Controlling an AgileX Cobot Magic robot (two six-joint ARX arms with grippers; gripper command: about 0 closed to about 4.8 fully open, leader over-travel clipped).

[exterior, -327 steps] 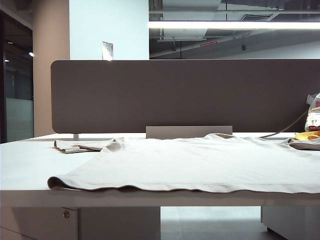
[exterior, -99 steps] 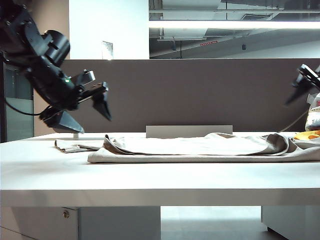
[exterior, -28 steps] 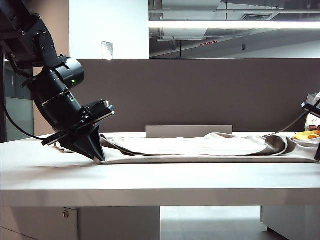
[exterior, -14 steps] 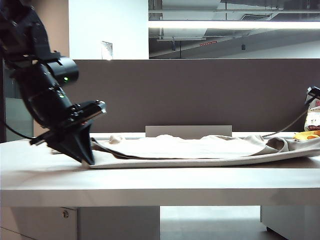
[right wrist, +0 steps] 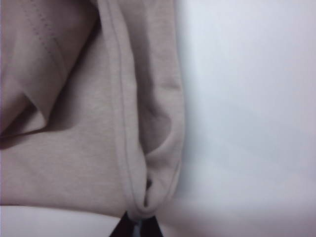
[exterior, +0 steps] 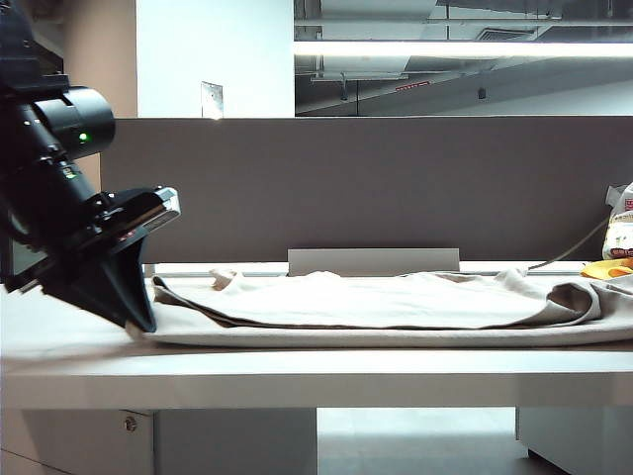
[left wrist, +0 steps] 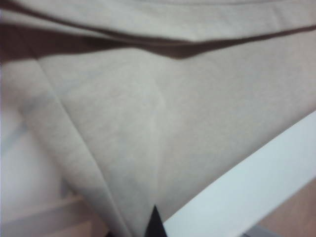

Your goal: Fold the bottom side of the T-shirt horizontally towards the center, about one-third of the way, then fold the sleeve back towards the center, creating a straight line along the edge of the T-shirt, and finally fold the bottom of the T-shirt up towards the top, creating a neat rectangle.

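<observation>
The left claw (exterior: 143, 322) – black, on the dark arm at the worktop's left end – is clamped on the left end of the large, plain light-beige cloth T-shirt (exterior: 396, 302), its tip down at the white worktop (exterior: 297, 361). In the left wrist view the closed tips (left wrist: 154, 222) pinch a folded cloth edge (left wrist: 118, 163) near the worktop's front edge. The T-shirt lies folded lengthwise across the worktop, in front of the grey partition panel (exterior: 376, 188). Behind the right part of the T-shirt sits a yellow-orange item (exterior: 608, 268). The right claw (right wrist: 140, 224) is outside the exterior view; its wrist view shows it closed on the stitched hem of the bottom of the T-shirt (right wrist: 123, 138).
</observation>
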